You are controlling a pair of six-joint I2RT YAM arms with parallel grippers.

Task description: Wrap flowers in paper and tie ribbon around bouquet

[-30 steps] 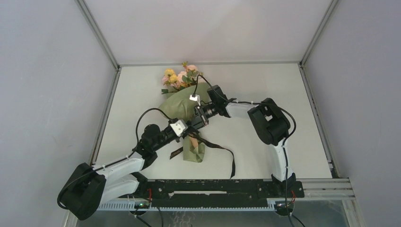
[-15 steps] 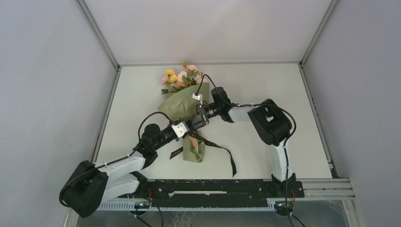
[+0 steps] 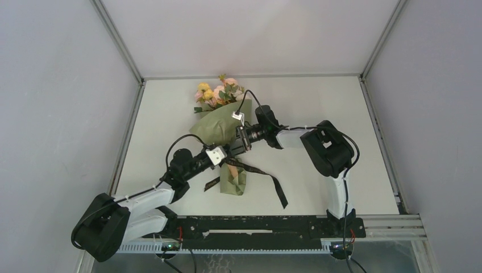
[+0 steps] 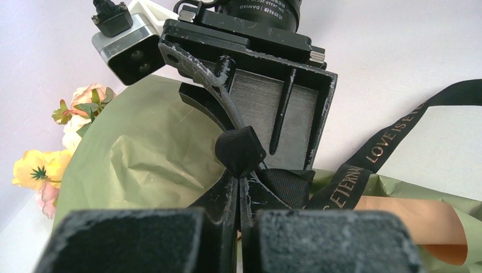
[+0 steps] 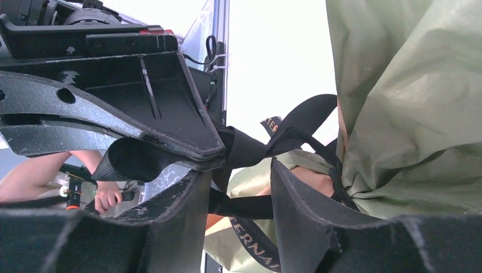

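Left wrist: left tool point(image 4: 239, 183) pinches the ribbon point(image 4: 392, 133), apparently knotted, atop bouquet point(image 4: 142, 148).

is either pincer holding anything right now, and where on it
The left pincer is shut on the ribbon, pinching a bunched loop of it beside the bouquet. The right pincer stands open around a ribbon strand, gripping nothing.

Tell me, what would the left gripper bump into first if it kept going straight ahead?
Probably the right gripper. The left gripper, pinching the ribbon, points right at it, and they look nearly touching, though depth is hard to judge.
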